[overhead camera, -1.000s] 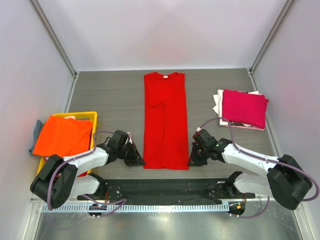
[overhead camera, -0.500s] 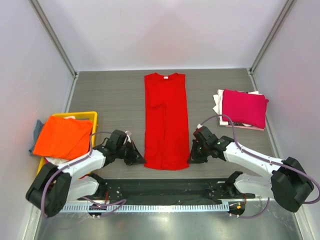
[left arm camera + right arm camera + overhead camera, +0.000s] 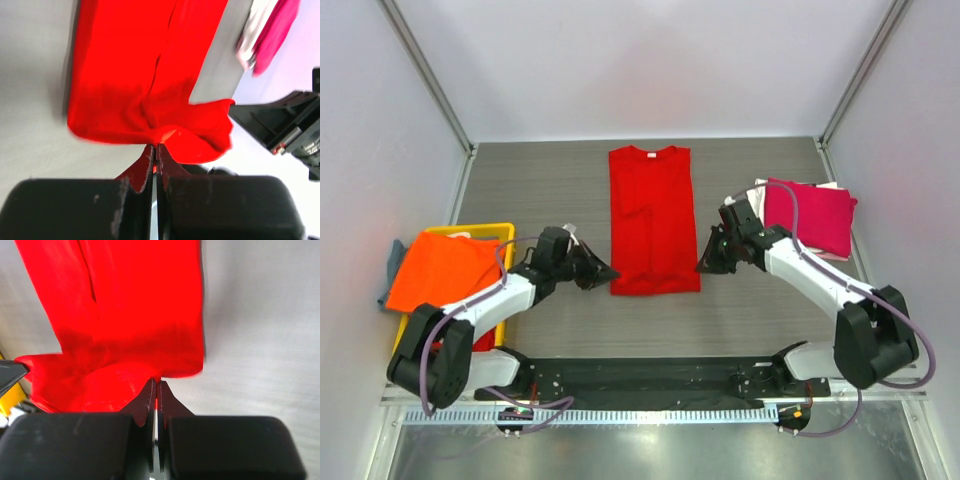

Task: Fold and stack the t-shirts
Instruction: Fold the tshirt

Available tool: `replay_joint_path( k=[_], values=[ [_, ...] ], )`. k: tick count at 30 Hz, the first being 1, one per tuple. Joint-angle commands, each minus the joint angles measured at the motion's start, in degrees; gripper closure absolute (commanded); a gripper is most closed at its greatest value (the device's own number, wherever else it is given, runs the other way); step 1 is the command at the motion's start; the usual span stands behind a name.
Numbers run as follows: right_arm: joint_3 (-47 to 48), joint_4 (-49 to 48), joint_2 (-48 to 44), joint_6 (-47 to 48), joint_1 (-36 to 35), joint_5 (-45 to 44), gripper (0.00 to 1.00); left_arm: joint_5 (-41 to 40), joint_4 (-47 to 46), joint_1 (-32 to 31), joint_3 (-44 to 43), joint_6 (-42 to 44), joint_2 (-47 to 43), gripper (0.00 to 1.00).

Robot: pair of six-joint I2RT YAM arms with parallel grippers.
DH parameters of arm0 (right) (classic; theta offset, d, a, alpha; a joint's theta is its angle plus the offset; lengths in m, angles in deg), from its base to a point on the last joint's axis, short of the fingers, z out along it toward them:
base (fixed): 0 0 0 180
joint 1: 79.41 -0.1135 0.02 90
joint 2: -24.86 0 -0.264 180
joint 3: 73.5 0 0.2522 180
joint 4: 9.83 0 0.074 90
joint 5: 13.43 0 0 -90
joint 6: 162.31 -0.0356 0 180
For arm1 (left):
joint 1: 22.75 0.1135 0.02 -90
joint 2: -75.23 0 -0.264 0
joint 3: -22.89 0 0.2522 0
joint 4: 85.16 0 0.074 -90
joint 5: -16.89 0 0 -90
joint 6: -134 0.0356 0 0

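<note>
Both arms grip a red shirt (image 3: 652, 215) lying lengthwise in the middle of the counter (image 3: 540, 190), collar at the far end. The left tool (image 3: 603, 272) and right tool (image 3: 705, 265) are each clamped on a near hem corner. A folded pink shirt (image 3: 807, 215) lies at right; an orange shirt (image 3: 445, 272) drapes a yellow crate (image 3: 485, 231) at left.

**NO LEGIBLE TEXT**

No txt, labels, brand names, nos. or signs can be read in any view. Only candidate: left wrist view, approx 4 o'clock, a black housing (image 3: 292, 131) carries a few tiny pale marks and a small orange dot. All too small and blurred to make out as letters or figs.
</note>
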Motion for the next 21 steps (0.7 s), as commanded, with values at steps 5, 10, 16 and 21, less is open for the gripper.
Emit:
replay_joint_path(
  k=[5,10,16,21],
  values=[
    [16.78,-1.08,11.88,6.36,5.49,0.55,0.99,-3.33,-7.85,4.18,-12.5,0.0,10.54,1.0],
    [25.85,-1.08,22.15,6.81,8.22,1.42,0.99,-2.36,-10.84,7.69,-18.04,-1.41,18.55,1.0],
    [33.59,-1.43,31.13,6.63,10.51,2.57,0.99,-6.05,-12.68,10.16,-22.43,-2.2,24.16,1.0],
    [37.55,-1.6,35.44,6.28,11.74,2.83,0.99,-5.35,-14.27,10.78,-26.66,-2.38,28.83,1.0]
  ],
)
